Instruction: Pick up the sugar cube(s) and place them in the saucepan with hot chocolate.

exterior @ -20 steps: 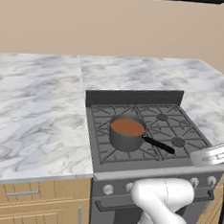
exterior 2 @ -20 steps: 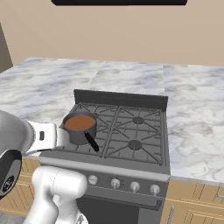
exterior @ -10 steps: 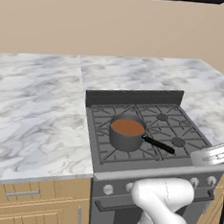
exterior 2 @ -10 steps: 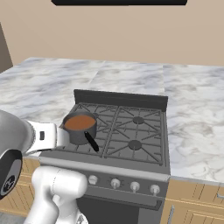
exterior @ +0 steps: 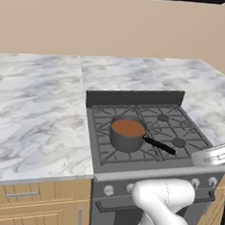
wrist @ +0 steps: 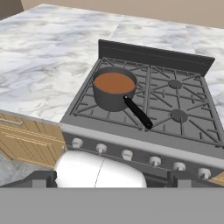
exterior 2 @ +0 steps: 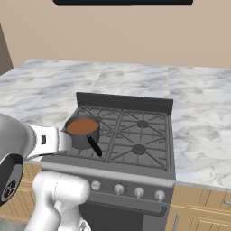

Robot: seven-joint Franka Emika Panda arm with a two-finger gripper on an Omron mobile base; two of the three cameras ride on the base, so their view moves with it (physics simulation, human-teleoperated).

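The saucepan with hot chocolate [exterior: 127, 133] [exterior 2: 82, 131] [wrist: 113, 89] is a small dark-grey pan full of reddish-brown liquid. It stands on the stove's front left burner. Its long black handle [wrist: 138, 113] points toward the stove's front right. My gripper [wrist: 111, 179] hangs back in front of the stove, well short of the pan and above the knob row. Its dark fingertips [wrist: 38, 179] stand far apart at the bottom of the hand view, so it is open with nothing between them. The sugar cubes are out of view.
The grey four-burner stove [exterior: 180, 121] [exterior 2: 140, 131] [wrist: 186, 103] has a raised back guard [wrist: 153, 54] and a row of knobs [wrist: 127, 154] on its front. Marble counter [exterior: 33, 107] [exterior 2: 203, 117] runs on both sides. Wooden drawers [wrist: 26, 140] sit below.
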